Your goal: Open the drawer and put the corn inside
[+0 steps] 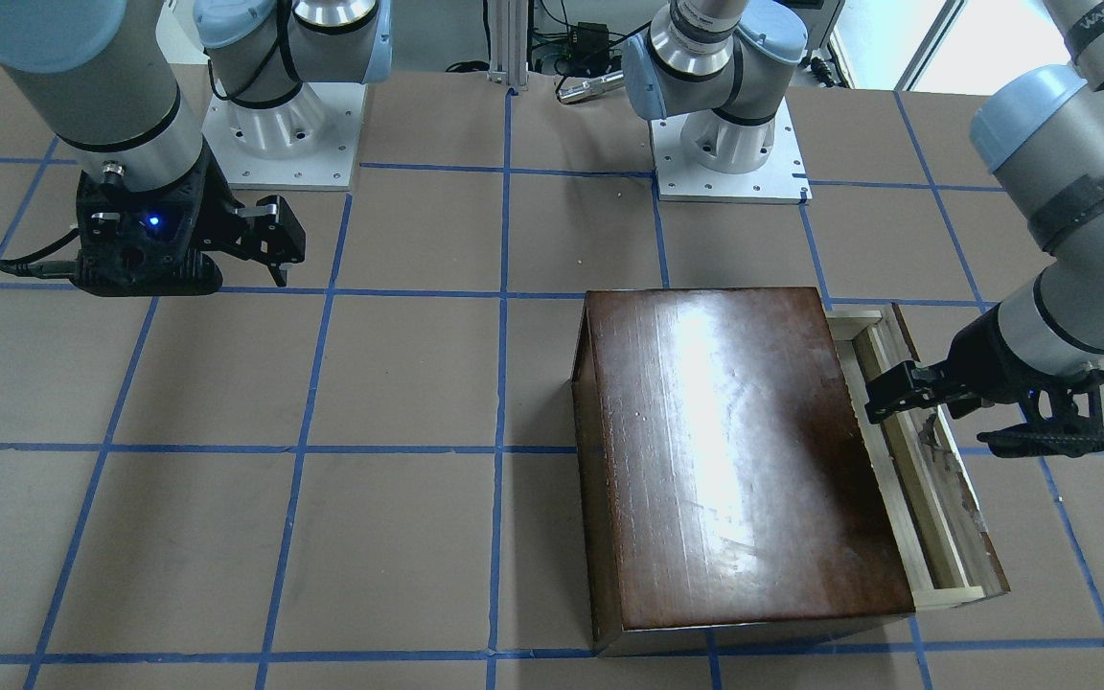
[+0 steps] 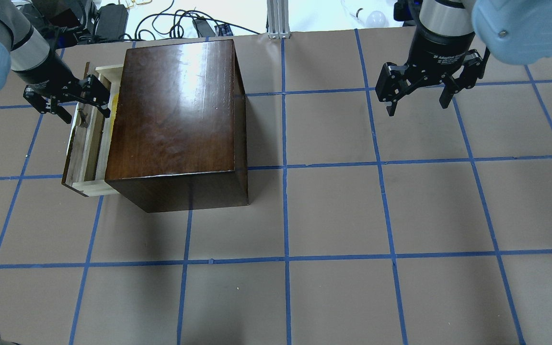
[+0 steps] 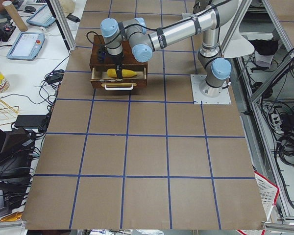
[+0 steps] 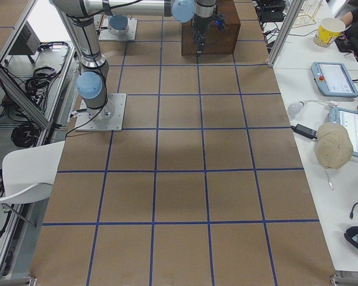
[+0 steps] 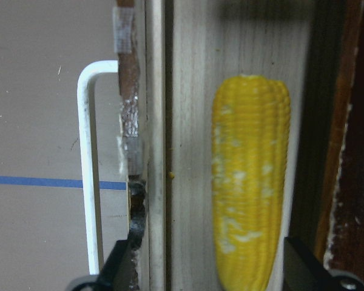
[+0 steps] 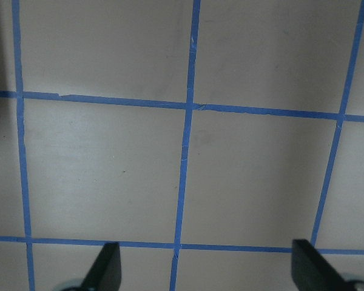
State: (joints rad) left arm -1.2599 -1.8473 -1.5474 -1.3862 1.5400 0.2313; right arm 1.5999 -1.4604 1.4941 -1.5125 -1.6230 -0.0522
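Note:
The drawer (image 1: 926,498) of the glossy dark-brown box (image 1: 734,450) is pulled out toward my left side. The yellow corn (image 5: 250,182) lies lengthwise on the drawer's pale floor (image 5: 191,121), close to the box side. It shows as a yellow sliver from overhead (image 2: 113,103) and in the exterior left view (image 3: 122,73). My left gripper (image 2: 86,115) is open and hovers over the drawer, its fingers apart on either side of the corn's near end and not touching it. My right gripper (image 2: 417,109) is open and empty above bare table, far from the box.
The drawer's white handle (image 5: 85,151) sticks out from its scuffed front panel. The table is brown with blue tape lines (image 6: 185,151). Both arm bases (image 1: 729,144) stand at the robot's side. Cables and desks lie beyond the table edges.

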